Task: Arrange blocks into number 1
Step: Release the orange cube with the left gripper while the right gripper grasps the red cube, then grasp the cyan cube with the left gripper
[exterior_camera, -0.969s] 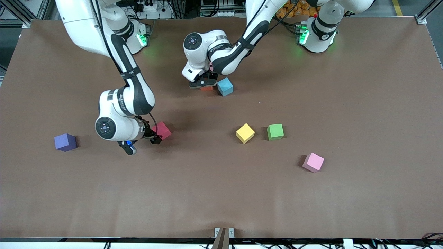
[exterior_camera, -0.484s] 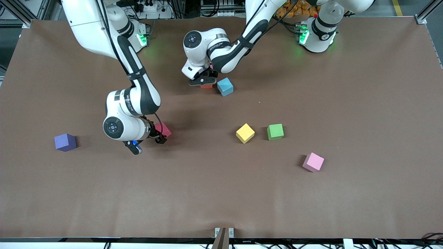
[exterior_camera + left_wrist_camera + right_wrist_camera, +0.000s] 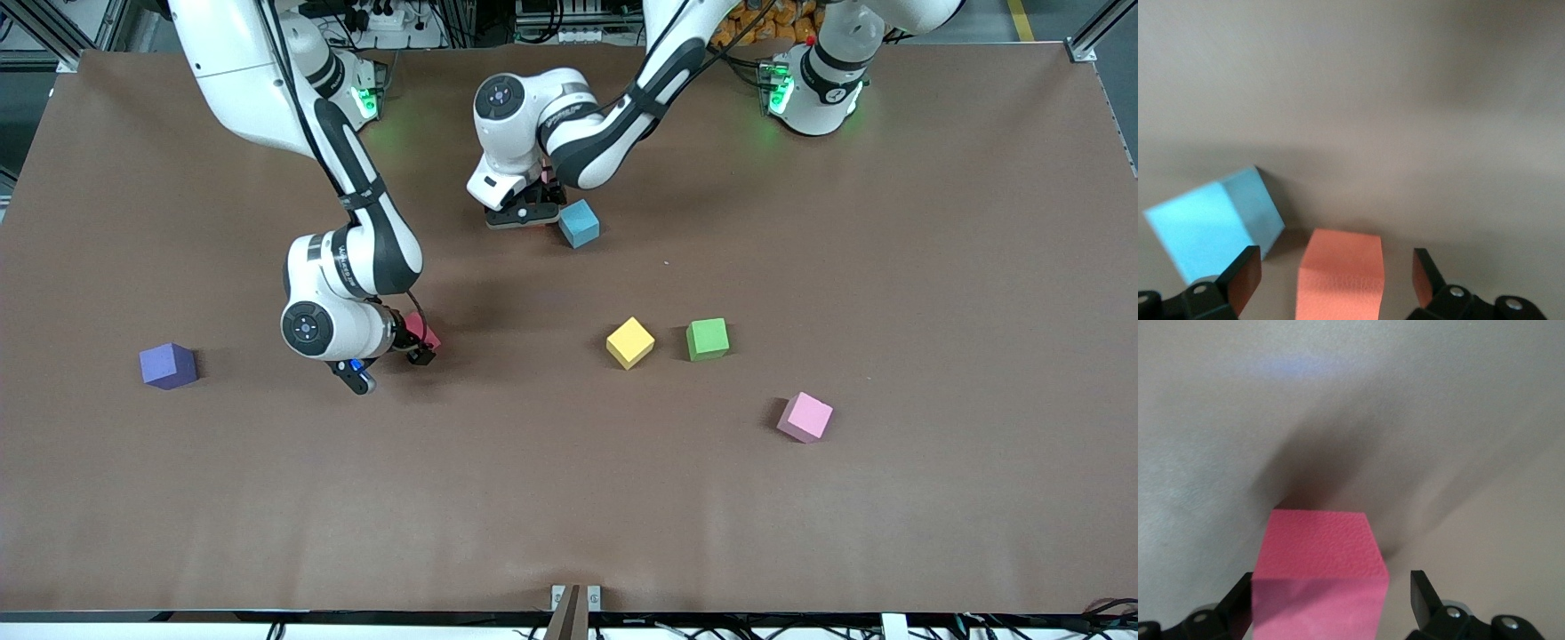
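An orange block (image 3: 1341, 273) rests on the table between the fingers of my open left gripper (image 3: 1335, 277), with a gap on each side. A blue block (image 3: 579, 223) sits right beside it. My right gripper (image 3: 413, 348) is open and straddles the red block (image 3: 1321, 567); one finger is close against the block and the other stands clear. The purple block (image 3: 167, 365) lies toward the right arm's end. The yellow block (image 3: 629, 342) and green block (image 3: 708, 339) sit side by side mid-table. One pink block (image 3: 805, 417) lies nearer the camera. The other pink block is mostly hidden by the left hand.
The brown table (image 3: 933, 267) has both arm bases along its edge farthest from the camera. The left arm (image 3: 613, 124) reaches across toward the middle of that edge.
My right gripper has slid toward the left arm's end until it straddles the red block. The left gripper has shifted slightly and now covers more of the orange block.
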`<state>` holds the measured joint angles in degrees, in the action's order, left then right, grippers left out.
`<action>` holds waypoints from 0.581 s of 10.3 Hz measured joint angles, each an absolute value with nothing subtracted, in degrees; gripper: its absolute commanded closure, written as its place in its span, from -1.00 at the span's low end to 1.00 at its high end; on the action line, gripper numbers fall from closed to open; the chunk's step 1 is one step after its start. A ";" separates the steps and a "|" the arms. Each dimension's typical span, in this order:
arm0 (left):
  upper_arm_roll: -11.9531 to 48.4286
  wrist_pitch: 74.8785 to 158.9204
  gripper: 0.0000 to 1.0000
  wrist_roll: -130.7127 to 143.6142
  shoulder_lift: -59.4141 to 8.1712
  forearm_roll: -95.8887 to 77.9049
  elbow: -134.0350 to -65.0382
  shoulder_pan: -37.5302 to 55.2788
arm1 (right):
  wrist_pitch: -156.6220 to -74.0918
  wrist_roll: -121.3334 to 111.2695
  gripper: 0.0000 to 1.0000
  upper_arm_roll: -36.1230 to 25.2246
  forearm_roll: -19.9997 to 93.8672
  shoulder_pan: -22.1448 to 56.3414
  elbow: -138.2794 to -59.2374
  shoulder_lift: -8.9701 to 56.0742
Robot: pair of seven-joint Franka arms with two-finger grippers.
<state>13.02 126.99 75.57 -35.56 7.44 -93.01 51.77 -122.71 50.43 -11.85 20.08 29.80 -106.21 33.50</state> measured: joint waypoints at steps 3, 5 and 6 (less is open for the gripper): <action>9.26 124.41 -1.00 81.83 -31.47 7.44 -93.68 51.42 | -123.25 50.06 -0.25 -11.98 20.09 29.81 -106.32 33.49; 8.86 124.39 -1.00 83.10 -31.69 7.44 -96.24 50.75 | -123.52 49.82 -0.22 -11.96 20.09 29.96 -106.02 33.43; 8.83 124.40 -1.00 83.70 -31.79 7.44 -97.98 50.58 | -123.54 48.86 -0.15 -11.95 20.09 30.17 -105.76 33.37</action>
